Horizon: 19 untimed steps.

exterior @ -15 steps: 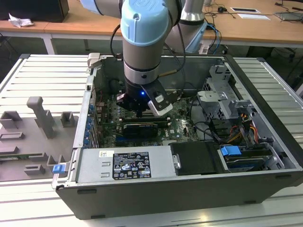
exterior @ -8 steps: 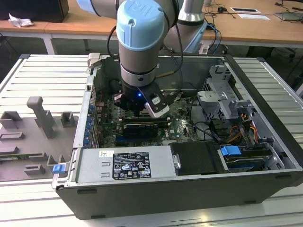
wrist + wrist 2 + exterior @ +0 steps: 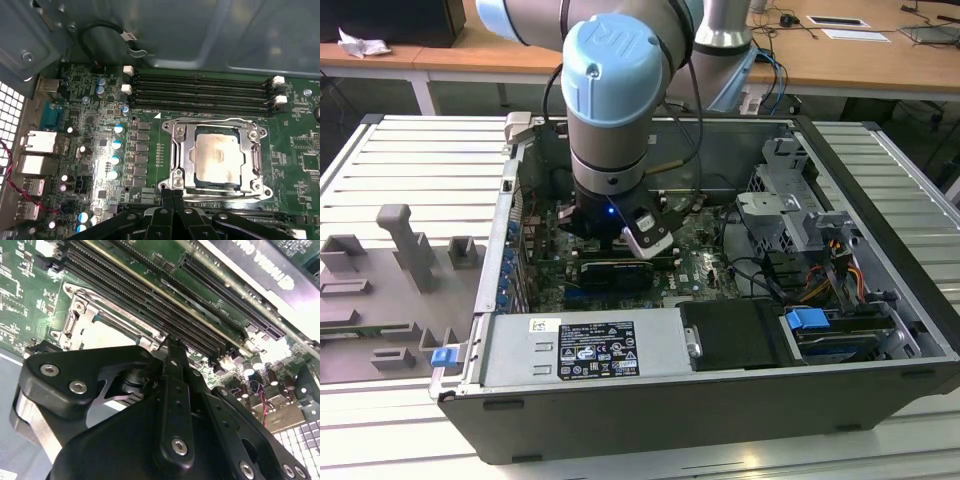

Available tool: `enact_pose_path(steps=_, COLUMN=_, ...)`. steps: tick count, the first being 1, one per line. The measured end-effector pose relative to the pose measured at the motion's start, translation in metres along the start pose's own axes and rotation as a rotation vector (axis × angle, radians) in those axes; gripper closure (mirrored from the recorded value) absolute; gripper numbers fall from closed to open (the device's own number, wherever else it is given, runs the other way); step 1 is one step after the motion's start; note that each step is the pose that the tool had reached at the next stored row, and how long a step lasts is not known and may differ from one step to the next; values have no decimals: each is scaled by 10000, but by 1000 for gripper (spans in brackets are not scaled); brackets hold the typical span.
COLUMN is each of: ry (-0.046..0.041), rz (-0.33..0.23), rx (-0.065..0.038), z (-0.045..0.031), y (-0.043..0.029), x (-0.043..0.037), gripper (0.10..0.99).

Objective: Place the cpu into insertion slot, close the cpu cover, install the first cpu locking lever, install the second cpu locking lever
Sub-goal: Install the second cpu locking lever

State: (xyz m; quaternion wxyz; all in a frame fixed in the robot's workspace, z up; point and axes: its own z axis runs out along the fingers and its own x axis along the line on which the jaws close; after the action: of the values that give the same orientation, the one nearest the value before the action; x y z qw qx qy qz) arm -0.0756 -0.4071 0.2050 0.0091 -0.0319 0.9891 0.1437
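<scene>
The cpu [image 3: 216,156], a dull silver-beige square, lies flat in the insertion slot [image 3: 263,192] on the green board. The cpu cover [image 3: 182,150], a silver frame, lies down around the chip. A thin metal lever rod [image 3: 225,197] runs along the socket edge nearest my gripper [image 3: 172,194]. Its two black fingers are pressed together and shut at that edge, by the socket's corner. The second wrist view has the gripper [image 3: 170,344] tip just beside the cover's rim, with the cpu [image 3: 107,332] beyond it. In the exterior view my arm's wrist [image 3: 612,120] hangs over the open computer case [image 3: 880,200].
Long black memory slots [image 3: 200,92] run beside the socket. A black graphics card [image 3: 270,265] sits further along the board. The case holds a power supply [image 3: 590,350], a drive cage [image 3: 790,200] and loose cables [image 3: 840,270]. Grey fixtures [image 3: 405,250] stand on the table at the exterior view's left.
</scene>
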Motion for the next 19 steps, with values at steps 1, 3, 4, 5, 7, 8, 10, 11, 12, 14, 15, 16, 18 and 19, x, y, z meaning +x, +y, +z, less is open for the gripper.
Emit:
enact_pose_path(steps=1, ry=-1, rz=-2, rx=-11, z=10, y=-3, x=3, gripper=980)
enact_pose_path(steps=3, ry=-11, rz=-2, rx=-83, z=31, y=-9, x=16, gripper=980)
enact_pose_path(steps=4, ry=-16, rz=-3, rx=-118, z=36, y=-10, x=21, gripper=980)
enact_pose_path(steps=5, ry=-21, rz=-5, rx=-186, z=50, y=-13, x=26, gripper=980)
enact_pose_path(steps=7, ry=-23, rz=-2, rx=-231, z=76, y=-22, x=27, gripper=980)
enact_pose_path(steps=8, ry=-25, rz=-2, rx=-262, z=84, y=-24, x=27, gripper=980)
enact_pose_path(steps=10, ry=-31, rz=-2, rx=-326, z=101, y=-26, x=28, gripper=980)
enact_pose_path(steps=11, ry=-32, rz=-3, rx=-344, z=106, y=-27, x=29, gripper=980)
enact_pose_path(steps=12, ry=-34, rz=-1, rx=-354, z=110, y=-28, x=31, gripper=980)
enact_pose_path(steps=14, ry=-35, rz=-1, rx=-378, z=118, y=-29, x=44, gripper=980)
enact_pose_path(steps=15, ry=-35, rz=-1, rx=-382, z=118, y=-29, x=50, gripper=980)
enact_pose_path(steps=16, ry=-34, rz=-3, rx=-384, z=117, y=-29, x=56, gripper=980)
enact_pose_path(steps=18, ry=-37, rz=-2, rx=-390, z=92, y=-20, x=58, gripper=980)
enact_pose_path(steps=19, ry=-37, rz=-2, rx=-389, z=84, y=-18, x=58, gripper=980)
